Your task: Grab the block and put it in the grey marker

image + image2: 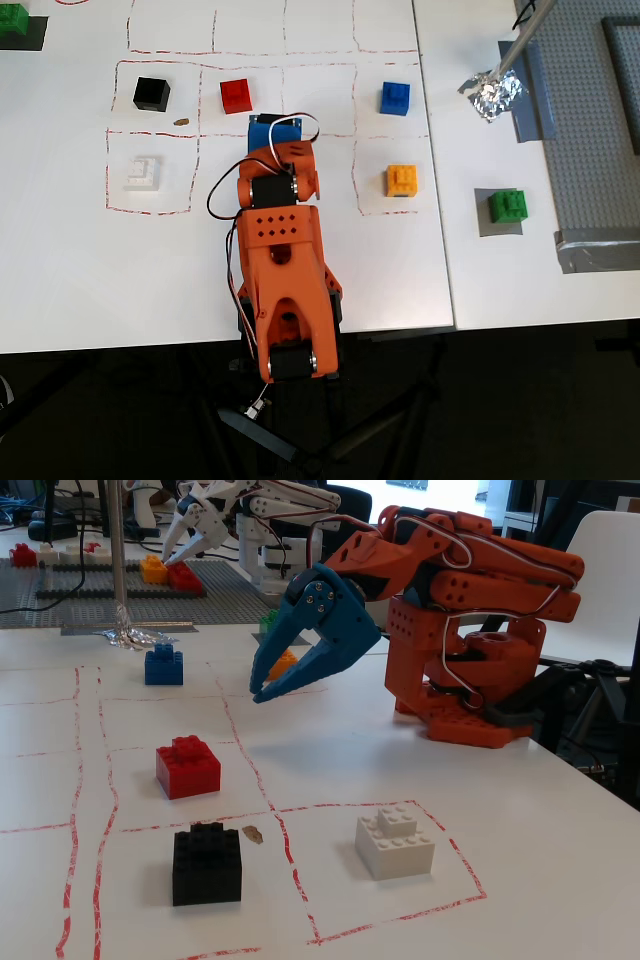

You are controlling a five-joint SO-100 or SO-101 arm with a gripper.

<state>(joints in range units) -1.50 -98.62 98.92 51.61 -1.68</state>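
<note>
We see the orange arm (285, 290) folded back over the near edge of the white table (70, 270), with its blue gripper (262, 688) hanging above the middle of the red-lined grid. In the fixed view the two fingers (322, 665) stand a little apart and nothing lies between them; the tips are clear of the tabletop.

From overhead, the green block (508, 206) sits on the grey marker (486, 222), on the narrow strip near the right edge, just beside the studded baseplate (590, 130). It is well apart from the gripper. In the fixed view we can only make out a sliver of green behind the gripper.

The other bricks sit in grid cells: black (151, 93) towards the left, red (236, 96) beside it, blue (395, 98) towards the right, yellow (402, 181) below blue, and white (139, 172) below black. A crumpled foil wad (494, 92) lies at the foot of a metal pole (524, 35) near the far right corner. Another green brick (14, 22) rests on a grey patch at the far left corner.
</note>
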